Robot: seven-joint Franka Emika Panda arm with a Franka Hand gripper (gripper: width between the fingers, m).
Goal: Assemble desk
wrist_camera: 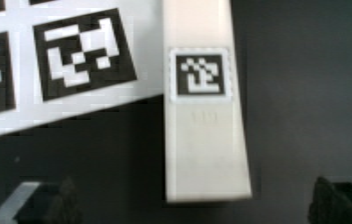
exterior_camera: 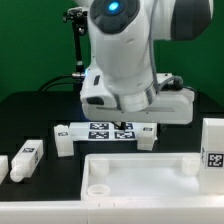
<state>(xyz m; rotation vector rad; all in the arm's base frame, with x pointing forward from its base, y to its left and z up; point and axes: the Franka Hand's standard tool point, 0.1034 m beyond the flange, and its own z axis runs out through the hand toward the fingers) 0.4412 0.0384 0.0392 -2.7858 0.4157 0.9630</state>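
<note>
The gripper (wrist_camera: 187,206) hangs low over the middle of the black table (exterior_camera: 40,112), just behind the tabletop panel (exterior_camera: 150,163). Its dark fingers (wrist_camera: 31,202) are spread wide apart and hold nothing.

In the wrist view, a square white leg (wrist_camera: 205,110) lies flat on the table between the two fingertips' lines, touching neither. Its tag faces up and one long side runs along the edge of the marker board (wrist_camera: 66,60).

The rimmed tabletop panel lies at the table's front edge, with a round socket (exterior_camera: 100,187) showing at its corner toward the exterior view's left. Two more legs (exterior_camera: 28,153) lie near the table's edge on the exterior view's left. Another tagged leg (exterior_camera: 213,146) stands by the edge on the exterior view's right, behind the panel's far corner.
</note>
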